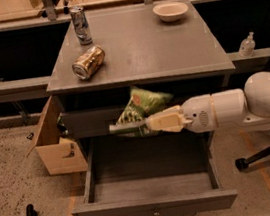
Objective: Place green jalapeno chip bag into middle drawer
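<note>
The green jalapeno chip bag (143, 110) is held in the air in front of the cabinet, just below the tabletop edge and above the back of the open middle drawer (151, 186). My gripper (127, 126) reaches in from the right on a white arm and is shut on the bag's lower part, its fingers showing at the bag's right end. The drawer is pulled out wide, its grey floor bare, with a small knob (157, 213) on its front.
On the grey tabletop (167, 49) lie a gold can (88, 62) on its side, an upright can (80, 25) at the back left and a white bowl (171, 11) at the back right. A cardboard box (54, 142) stands left of the cabinet. An office chair base (268, 153) is at right.
</note>
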Motion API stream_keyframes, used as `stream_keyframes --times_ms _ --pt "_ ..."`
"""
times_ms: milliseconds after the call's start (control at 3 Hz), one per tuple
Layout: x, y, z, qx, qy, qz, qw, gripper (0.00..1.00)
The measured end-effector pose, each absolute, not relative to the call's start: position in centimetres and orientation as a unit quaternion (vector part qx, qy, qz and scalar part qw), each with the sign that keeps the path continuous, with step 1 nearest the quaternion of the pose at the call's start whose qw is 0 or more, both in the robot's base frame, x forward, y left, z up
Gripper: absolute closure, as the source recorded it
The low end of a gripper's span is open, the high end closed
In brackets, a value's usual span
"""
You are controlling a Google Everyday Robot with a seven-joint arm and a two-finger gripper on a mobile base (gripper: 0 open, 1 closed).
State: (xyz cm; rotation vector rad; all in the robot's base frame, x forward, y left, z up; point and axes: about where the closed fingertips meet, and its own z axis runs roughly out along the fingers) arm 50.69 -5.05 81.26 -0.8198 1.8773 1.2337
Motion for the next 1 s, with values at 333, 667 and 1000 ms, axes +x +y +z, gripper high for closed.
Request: stream_keyframes --times_ms 333,667,1000 --pt "47.5 -3.6 73.3 -0.308 0.758 0.502 0.28 1.0" --pt "47.7 -3.6 72.4 -0.304 0.762 0.501 0.277 1.0" --pt "48.2 -4.6 69.3 -0.275 0.767 0.507 0.281 1.0"
